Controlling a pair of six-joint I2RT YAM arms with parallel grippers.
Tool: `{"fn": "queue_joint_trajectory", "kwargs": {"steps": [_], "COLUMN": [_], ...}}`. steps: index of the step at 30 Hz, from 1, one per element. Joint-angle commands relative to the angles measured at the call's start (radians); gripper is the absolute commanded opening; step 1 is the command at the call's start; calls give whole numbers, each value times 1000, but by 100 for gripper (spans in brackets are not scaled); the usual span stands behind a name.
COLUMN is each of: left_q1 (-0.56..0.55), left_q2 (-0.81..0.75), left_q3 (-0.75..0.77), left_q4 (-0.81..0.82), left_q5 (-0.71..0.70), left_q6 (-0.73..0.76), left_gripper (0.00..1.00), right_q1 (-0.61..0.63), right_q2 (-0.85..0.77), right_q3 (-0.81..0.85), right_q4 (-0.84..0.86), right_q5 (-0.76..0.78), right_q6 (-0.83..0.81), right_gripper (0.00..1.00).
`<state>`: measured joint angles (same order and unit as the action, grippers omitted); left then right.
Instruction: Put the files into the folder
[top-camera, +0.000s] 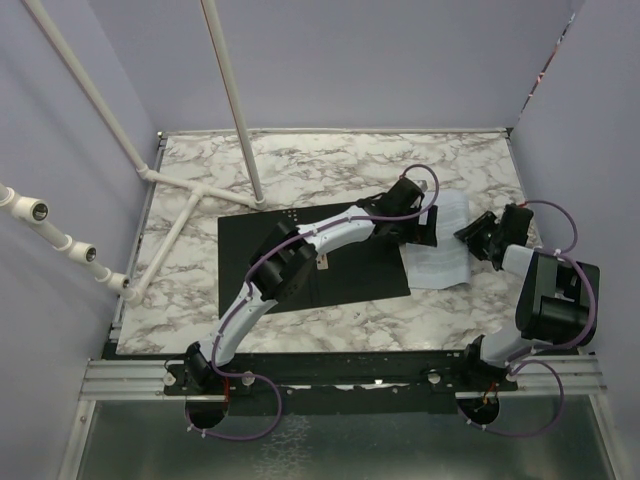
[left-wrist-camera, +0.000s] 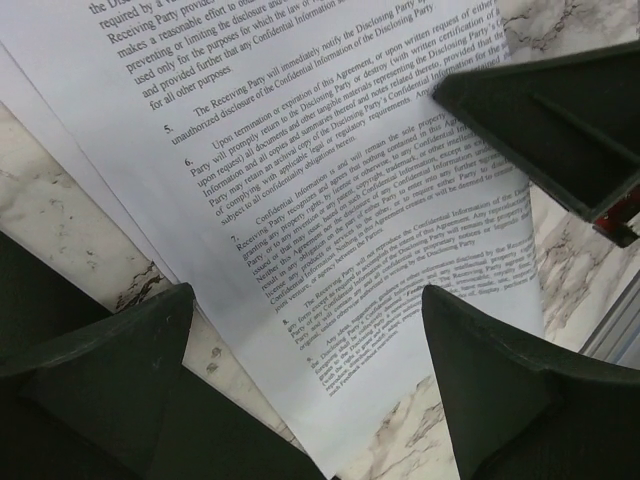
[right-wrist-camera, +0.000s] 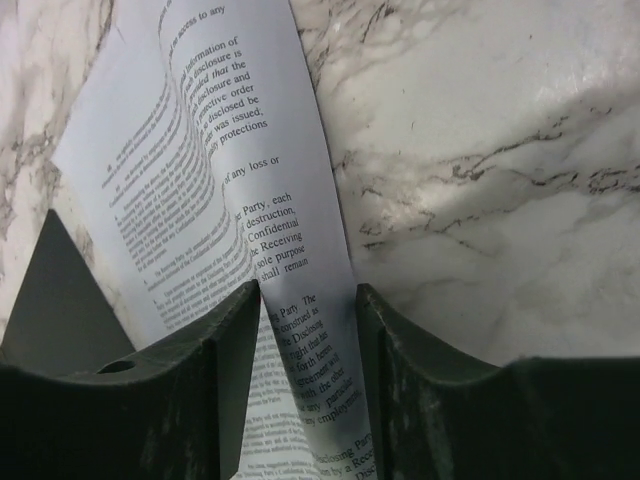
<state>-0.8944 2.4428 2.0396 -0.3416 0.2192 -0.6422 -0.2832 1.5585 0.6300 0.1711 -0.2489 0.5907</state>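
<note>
Buckling white printed files (right-wrist-camera: 200, 180) between right fingers (right-wrist-camera: 200, 400), grip unclear, left fingers (left-wrist-camera: 120, 380) spread wide above them

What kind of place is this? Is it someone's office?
Probably a robot test booth, not an office: plain purple walls close round a marble-look table, a white pipe frame stands on it, and two robot arms are bolted to a metal rail.

Marble-patterned table (top-camera: 330, 160); white pipe frame (top-camera: 200, 186) at left, possibly plastic; lilac walls (top-camera: 350, 60).
</note>
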Motion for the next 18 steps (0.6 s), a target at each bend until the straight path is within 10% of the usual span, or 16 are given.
{"fn": "queue_joint_trajectory", "kwargs": {"steps": [1, 18], "left_q1": [-14, -13], "left_q2": [69, 19], "left_q3": [-4, -44], "left_q4": [-51, -52], "left_q5": [16, -4], "left_q6": [-9, 8], "left_gripper": [99, 99], "right_q1": [6, 6], "right_q2": [-23, -310], "right_q3": [-48, 29], "right_q4": [-166, -345], "right_q5": [-2, 100], "right_q6": [3, 20], "right_gripper": [42, 26]}}
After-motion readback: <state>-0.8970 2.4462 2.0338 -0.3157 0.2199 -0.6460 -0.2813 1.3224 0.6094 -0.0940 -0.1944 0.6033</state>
